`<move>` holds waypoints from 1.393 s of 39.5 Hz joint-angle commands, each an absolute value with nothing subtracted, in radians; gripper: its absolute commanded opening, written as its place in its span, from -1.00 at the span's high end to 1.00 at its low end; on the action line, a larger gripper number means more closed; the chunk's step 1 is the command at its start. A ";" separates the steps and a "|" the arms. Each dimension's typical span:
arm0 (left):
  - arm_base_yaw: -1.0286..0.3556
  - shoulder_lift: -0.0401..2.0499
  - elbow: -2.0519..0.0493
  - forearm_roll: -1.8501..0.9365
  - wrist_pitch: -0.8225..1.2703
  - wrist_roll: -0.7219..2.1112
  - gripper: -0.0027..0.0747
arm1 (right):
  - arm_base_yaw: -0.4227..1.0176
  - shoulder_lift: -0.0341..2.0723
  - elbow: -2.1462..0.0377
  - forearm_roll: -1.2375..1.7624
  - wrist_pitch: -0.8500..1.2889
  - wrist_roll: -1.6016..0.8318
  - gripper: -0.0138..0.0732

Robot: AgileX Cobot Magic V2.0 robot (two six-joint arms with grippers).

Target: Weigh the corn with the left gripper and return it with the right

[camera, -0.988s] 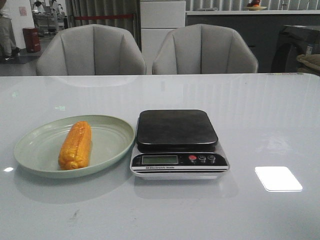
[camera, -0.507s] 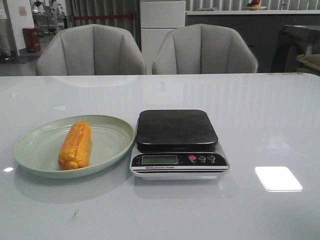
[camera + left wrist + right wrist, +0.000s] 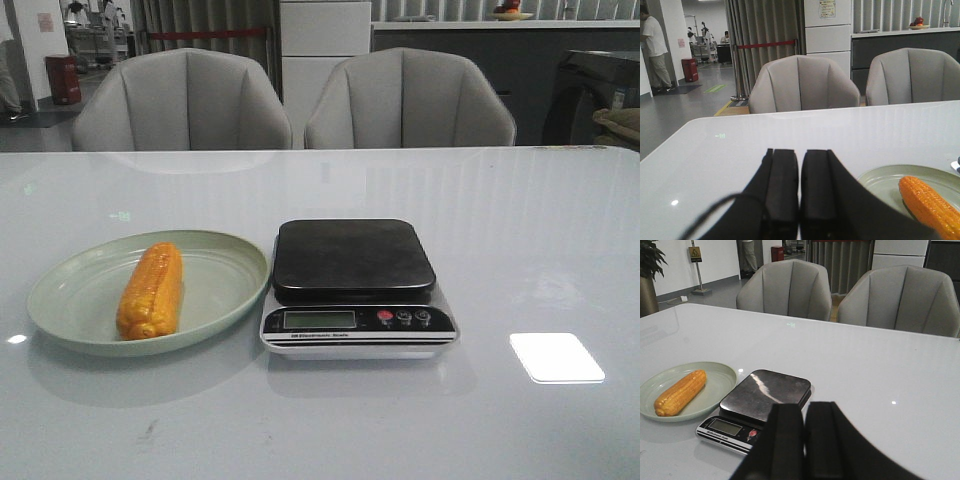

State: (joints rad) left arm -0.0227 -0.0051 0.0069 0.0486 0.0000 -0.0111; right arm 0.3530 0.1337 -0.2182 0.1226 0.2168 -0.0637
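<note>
The corn (image 3: 151, 290) lies lengthwise in the plate (image 3: 225, 262) toward the counter's (image 3: 520, 220) left edge, not yet lifted. The scale (image 3: 355, 285) sits just beside the plate on its right, its rim almost touching, its black platform bare. Neither arm shows in the front view. Each wrist view shows its own tool clenched on nothing: the left tool (image 3: 799, 187) hangs over the counter short of the plate, the right tool (image 3: 804, 440) high up and back from the scale.

The likely trouble is in the pickup. The cob is rounded and rests on a sloped dish, so a pinch off its middle could roll it or tip one end down. The left tool must first spread its fingers (they are pressed together now). A drop onto the platform's edge could send the corn rolling onto the counter.
</note>
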 commanded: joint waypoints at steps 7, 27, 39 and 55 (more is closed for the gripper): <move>-0.020 -0.027 0.038 0.038 -0.079 -0.020 0.61 | 0.348 0.145 -0.246 0.113 0.148 -0.071 0.32; -0.020 -0.026 0.038 0.038 -0.079 -0.020 0.61 | 0.135 0.145 -0.159 0.112 0.077 -0.063 0.32; -0.020 -0.026 0.038 0.038 -0.079 -0.020 0.61 | 0.048 0.035 -0.050 0.017 0.010 0.021 0.32; -0.020 -0.026 0.038 0.038 -0.079 -0.020 0.61 | 0.049 -0.029 0.036 -0.029 -0.037 0.104 0.32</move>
State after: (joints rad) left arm -0.0227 -0.0051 0.0069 0.0486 0.0000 -0.0111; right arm 0.0536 -0.0085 0.0250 -0.0149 0.0555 0.1024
